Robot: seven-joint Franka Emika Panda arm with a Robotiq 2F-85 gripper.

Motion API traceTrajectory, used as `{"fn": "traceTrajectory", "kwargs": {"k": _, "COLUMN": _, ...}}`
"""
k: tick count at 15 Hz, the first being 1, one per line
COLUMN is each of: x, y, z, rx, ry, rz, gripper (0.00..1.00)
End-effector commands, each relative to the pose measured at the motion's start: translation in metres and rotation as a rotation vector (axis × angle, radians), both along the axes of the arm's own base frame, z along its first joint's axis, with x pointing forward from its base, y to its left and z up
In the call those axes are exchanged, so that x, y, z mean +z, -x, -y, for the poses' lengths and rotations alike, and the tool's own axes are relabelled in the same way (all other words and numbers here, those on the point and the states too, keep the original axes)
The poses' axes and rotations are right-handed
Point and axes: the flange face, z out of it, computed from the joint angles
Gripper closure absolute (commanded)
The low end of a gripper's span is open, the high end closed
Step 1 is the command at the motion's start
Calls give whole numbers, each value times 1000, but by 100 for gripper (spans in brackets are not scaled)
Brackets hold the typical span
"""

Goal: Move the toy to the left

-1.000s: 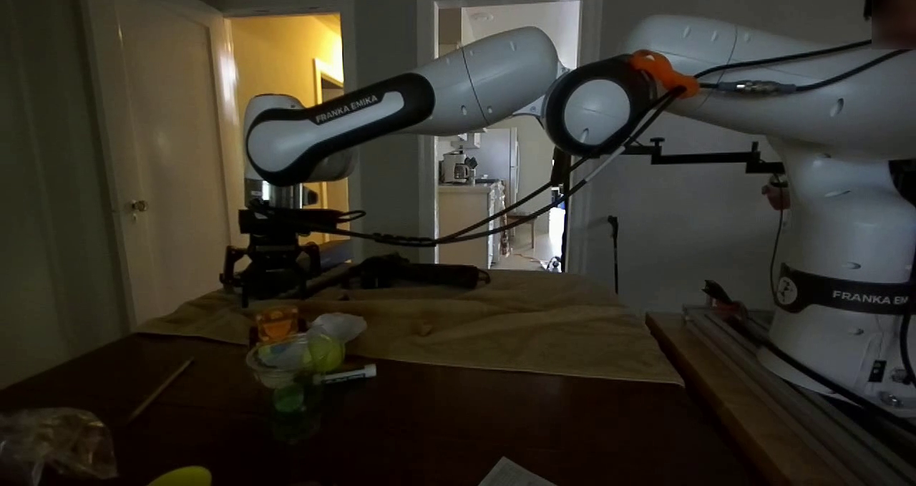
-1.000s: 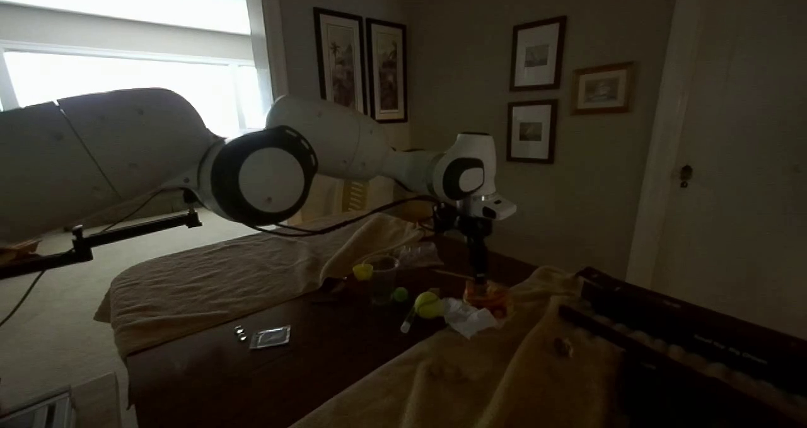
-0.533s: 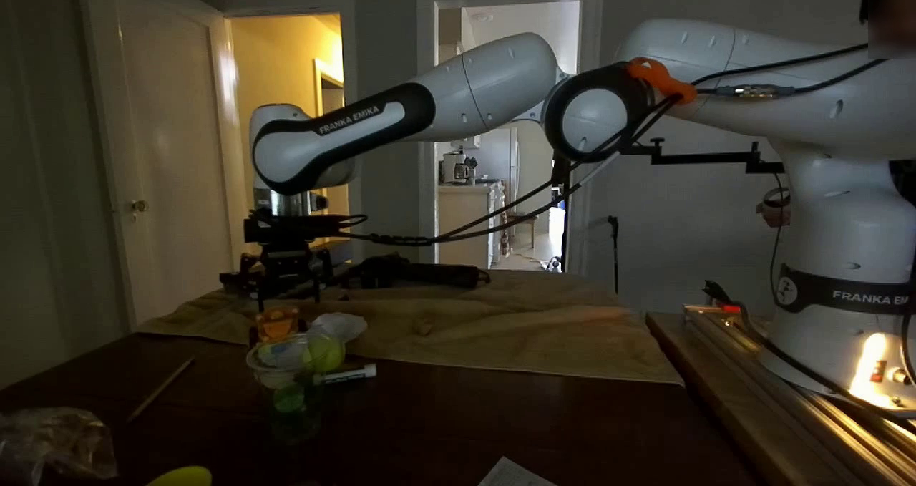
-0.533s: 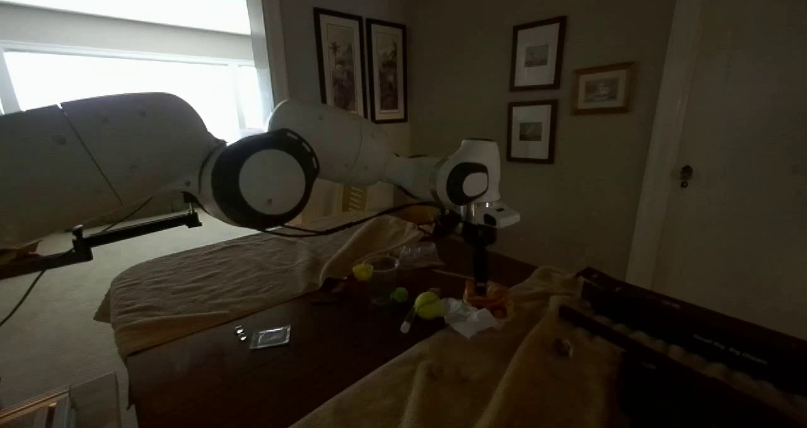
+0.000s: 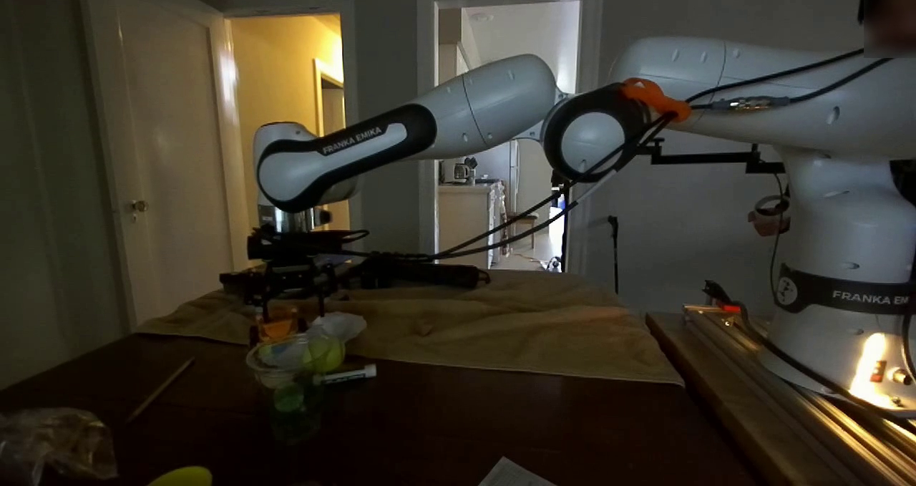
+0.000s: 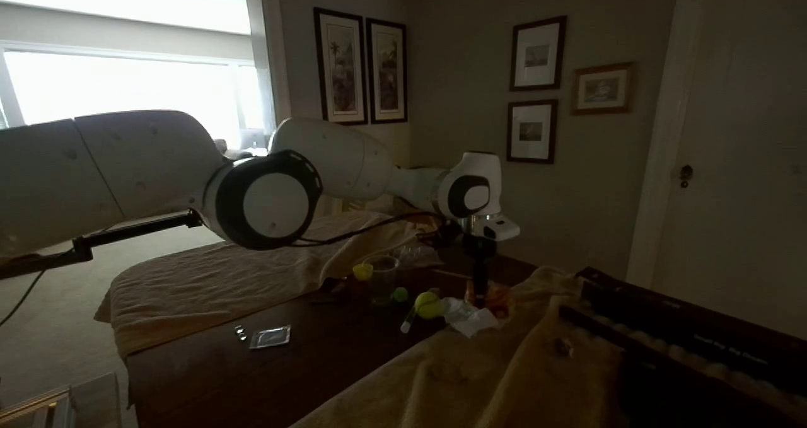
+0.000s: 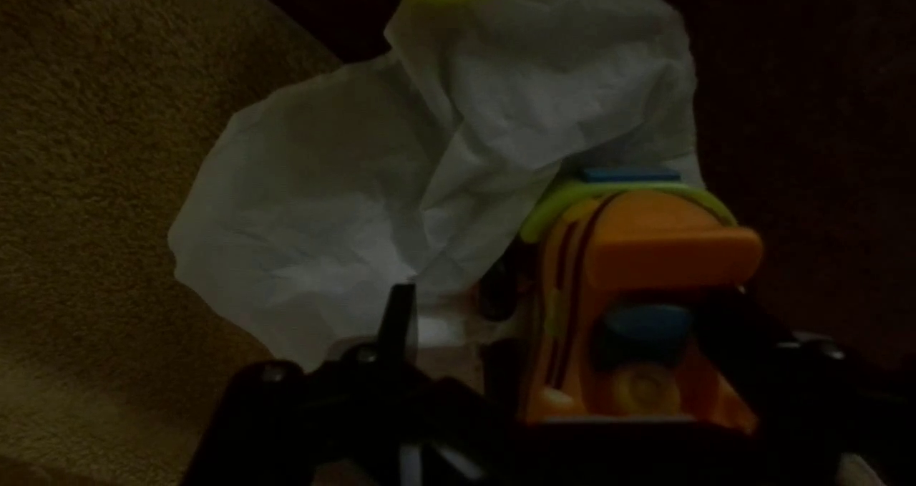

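Observation:
The orange toy, with a green-yellow band and blue parts, fills the right of the wrist view. In both exterior views the toy sits at the table's far end, beside crumpled white paper. Over it my gripper points down with its jaws wide apart. The left fingertip in the wrist view stands off from the toy, over the paper's edge. The dark right finger overlaps the toy's right side; whether it touches cannot be told. In an exterior view a finger hides part of the toy.
White paper lies against the toy. Close by are a tennis ball, a marker, a small green ball and a clear cup. A tan towel covers part of the table, with a dark rack beyond.
The arm has come down steadily, bringing my gripper from above the toy to the toy's height. In an exterior view it also shifted slightly right. The toy has not visibly moved.

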Motion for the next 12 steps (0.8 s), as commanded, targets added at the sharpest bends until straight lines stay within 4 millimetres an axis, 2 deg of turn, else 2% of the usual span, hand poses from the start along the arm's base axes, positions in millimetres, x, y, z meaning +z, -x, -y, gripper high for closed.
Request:
{"fn": "traceTrajectory", "kwargs": {"k": 1, "x": 0, "y": -1, "z": 2, "rx": -11, "ry": 19, "rz": 8, "gripper": 0}}
{"fn": "traceTrajectory", "kwargs": {"k": 5, "x": 1, "y": -3, "z": 1, "rx": 24, "ry": 13, "rz": 21, "gripper": 0}}
{"fn": "traceTrajectory", "kwargs": {"k": 9, "x": 27, "y": -11, "z": 0, "rx": 38, "ry": 15, "rz": 86, "gripper": 0}}
{"fn": "traceTrajectory", "kwargs": {"k": 12, "x": 39, "y": -13, "z": 2, "rx": 37, "ry": 19, "rz": 115, "gripper": 0}}
